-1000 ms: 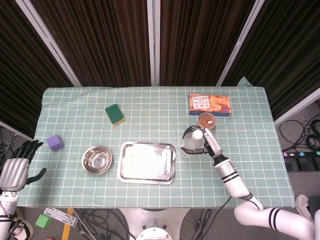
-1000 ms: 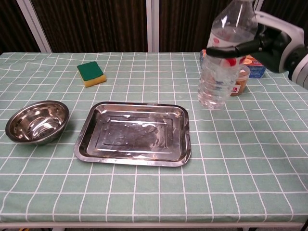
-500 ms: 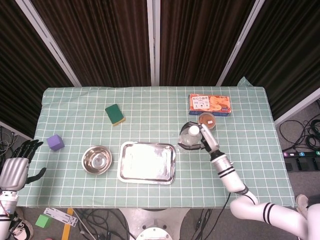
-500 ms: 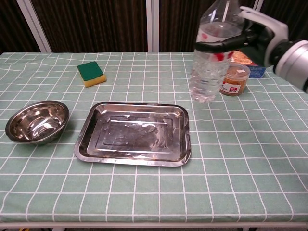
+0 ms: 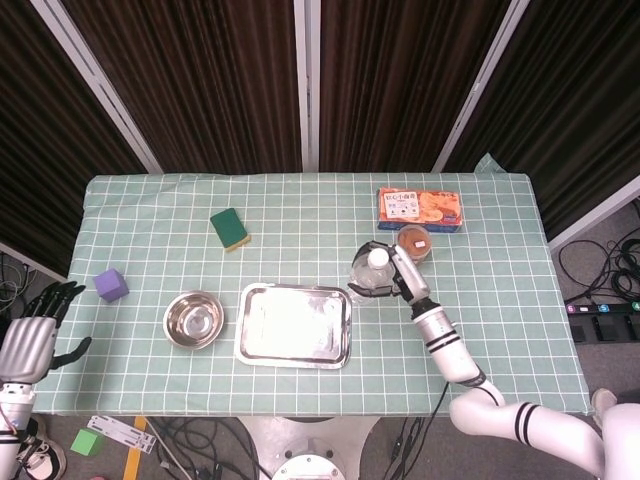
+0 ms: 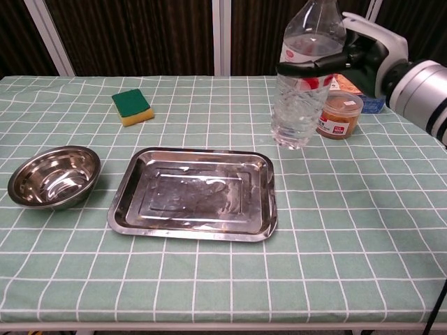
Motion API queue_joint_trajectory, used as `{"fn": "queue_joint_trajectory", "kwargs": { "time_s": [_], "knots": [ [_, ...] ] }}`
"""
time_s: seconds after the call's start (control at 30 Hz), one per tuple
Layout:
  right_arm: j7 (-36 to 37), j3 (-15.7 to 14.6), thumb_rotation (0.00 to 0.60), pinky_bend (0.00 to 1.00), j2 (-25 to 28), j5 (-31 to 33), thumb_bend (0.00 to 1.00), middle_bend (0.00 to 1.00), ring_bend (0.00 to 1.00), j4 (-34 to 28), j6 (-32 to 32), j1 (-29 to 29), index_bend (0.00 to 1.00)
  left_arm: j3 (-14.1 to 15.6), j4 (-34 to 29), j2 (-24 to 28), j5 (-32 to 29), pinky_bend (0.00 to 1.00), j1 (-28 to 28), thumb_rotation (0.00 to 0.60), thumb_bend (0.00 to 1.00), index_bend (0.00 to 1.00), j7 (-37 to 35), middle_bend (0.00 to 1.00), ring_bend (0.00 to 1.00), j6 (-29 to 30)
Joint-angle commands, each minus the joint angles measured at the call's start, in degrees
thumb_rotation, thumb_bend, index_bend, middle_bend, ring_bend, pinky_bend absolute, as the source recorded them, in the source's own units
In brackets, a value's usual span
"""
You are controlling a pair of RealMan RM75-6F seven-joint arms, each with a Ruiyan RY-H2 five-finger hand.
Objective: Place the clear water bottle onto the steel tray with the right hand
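Note:
My right hand grips the clear water bottle around its upper half and holds it upright in the air. The bottle hangs just off the far right corner of the steel tray, which lies flat and empty in the middle of the table. My left hand hangs off the table's left edge, fingers spread, holding nothing; the chest view does not show it.
A steel bowl sits left of the tray. A green sponge lies at the back left. A small brown jar and an orange box stand behind the bottle. A purple cube rests at the far left.
My right hand has carried the bottle left and slightly away from me, from beside the jar to the tray's far right corner. The left hand has not moved.

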Motion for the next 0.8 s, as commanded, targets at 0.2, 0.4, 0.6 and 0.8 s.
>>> {"fn": "queue_joint_trajectory", "kwargs": {
  "time_s": [0.2,0.4,0.6,0.8],
  "knots": [
    [-0.7,-0.5,0.600,0.45,-6.2,-2.0,0.22,0.57,0.39,0.6,-1.7,3.6,0.71,-0.2,-0.6,0.8,-0.8,0.19,0.8,0.600,0.28,0.19,0.3,0.21,0.11,0.9],
    [0.0,0.3,0.600,0.45,-5.2,-0.4,0.22,0.57,0.39,1.2,-1.9,3.1,0.71,-0.3,-0.4,1.0,-1.0,0.19,1.0,0.600,0.28,0.18,-0.4,0.21,0.11,0.8],
    [0.1,-0.6,0.600,0.45,-8.5,-1.3,0.22,0.57,0.39,2.7,-3.5,4.8,0.71,-0.3,-0.3,1.1,-0.8,0.19,1.0,0.600,0.28,0.19,-0.5,0.21,0.11,0.9],
    [0.3,0.5,0.600,0.45,-12.0,-1.4,0.24,0.57,0.39,4.8,-5.1,7.5,0.71,0.0,-0.3,1.0,-0.8,0.19,1.3,0.600,0.28,0.19,-0.6,0.21,0.11,0.9]
  ]
}}
